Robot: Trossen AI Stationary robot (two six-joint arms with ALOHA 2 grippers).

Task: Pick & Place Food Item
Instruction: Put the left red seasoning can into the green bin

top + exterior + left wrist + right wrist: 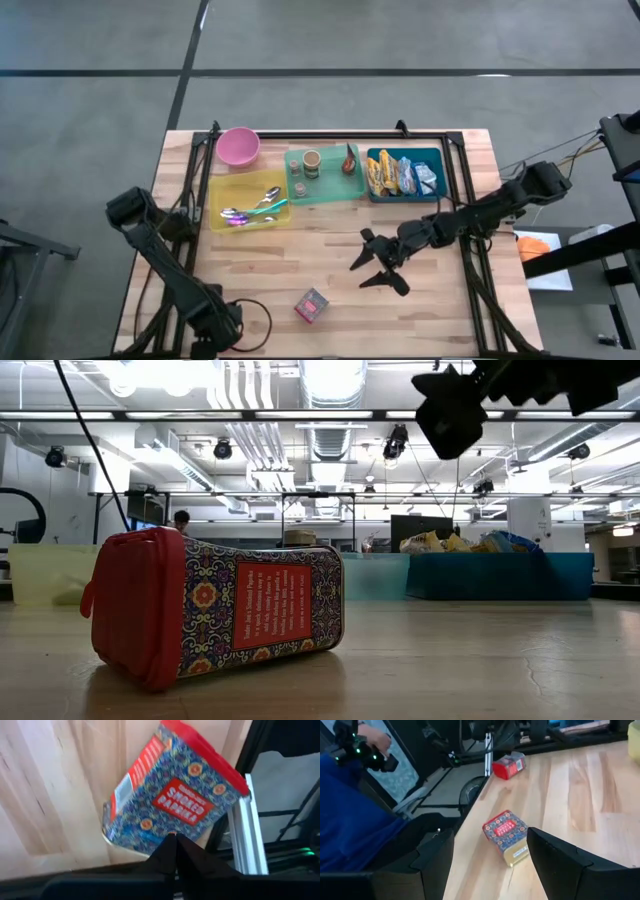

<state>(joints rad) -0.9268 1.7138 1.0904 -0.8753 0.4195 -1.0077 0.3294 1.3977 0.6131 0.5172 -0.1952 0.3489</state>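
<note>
Now 2 paprika tins lie on the table; left gripper clenched empty, right gripper spread.

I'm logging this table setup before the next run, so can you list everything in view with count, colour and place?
Paprika tins: two, red lids, blue patterned sides, lying on their sides near the table's front edge.
Bowl: one, pink, back left corner.
Yellow tray: one, back left, holding spoons; exact count unclear, pastel handles.
Green tray: one, back centre, holding small jars.
Blue tray: one, back right, holding snack packets, yellow and blue.
Table: one, light wood.
Left gripper: shut, empty, at the front left beside one tin.
Right gripper: open, empty, above the table's middle right.
</note>
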